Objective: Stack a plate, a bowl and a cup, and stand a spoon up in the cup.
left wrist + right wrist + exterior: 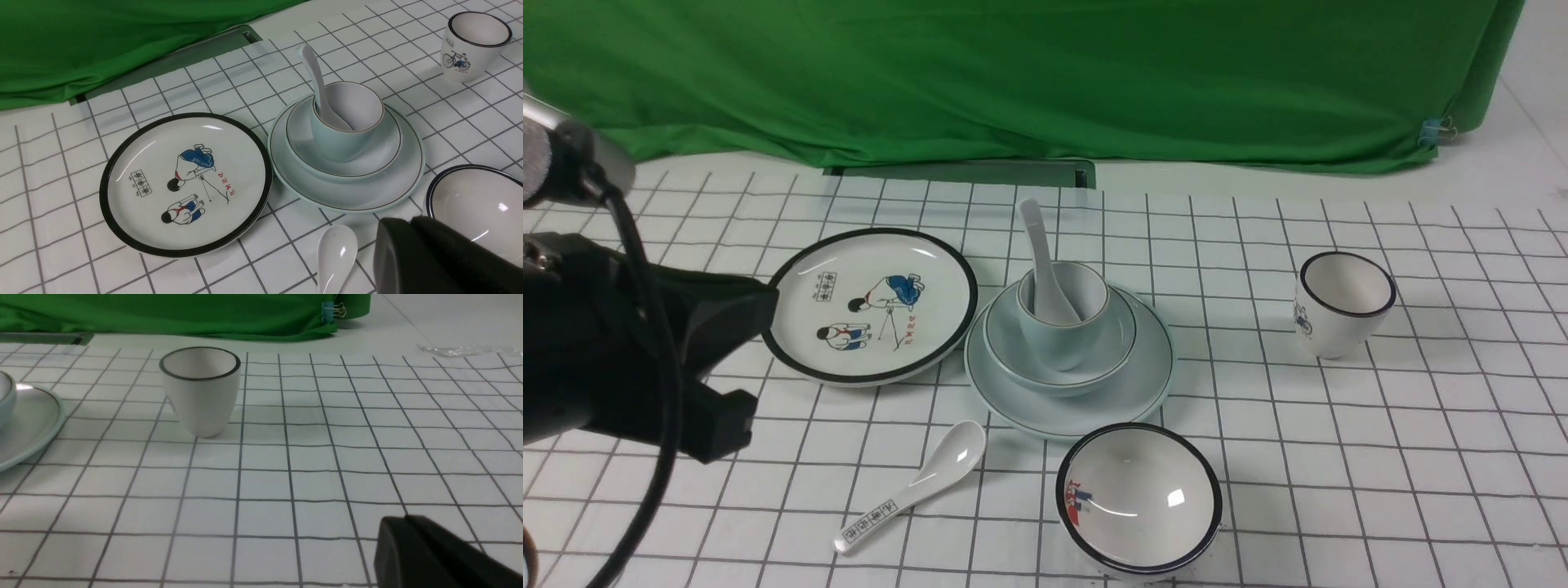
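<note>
By the surface's (1339,425) left edge the left gripper (404,224) is seen closed, empty. At its centre the plate (1145,384) is topped by the bowl (1121,339) and the cup (1062,343), the spoon (1037,245) leant inside. Over the right half the right gripper (404,523) is closed, empty.

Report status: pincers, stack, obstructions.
Left pincer and right pincer shut, empty. Spoon stands in cup, cup in bowl, bowl on plate. Cartoon plate close alongside.

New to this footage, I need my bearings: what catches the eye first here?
The pale blue-green stack mid-table: plate, bowl, then cup, with the plain white spoon standing in the cup. Left of it lies a black-rimmed cartoon plate; a black-rimmed bowl sits nearer the camera, and a black-rimmed cup stands alone to the right.
</note>
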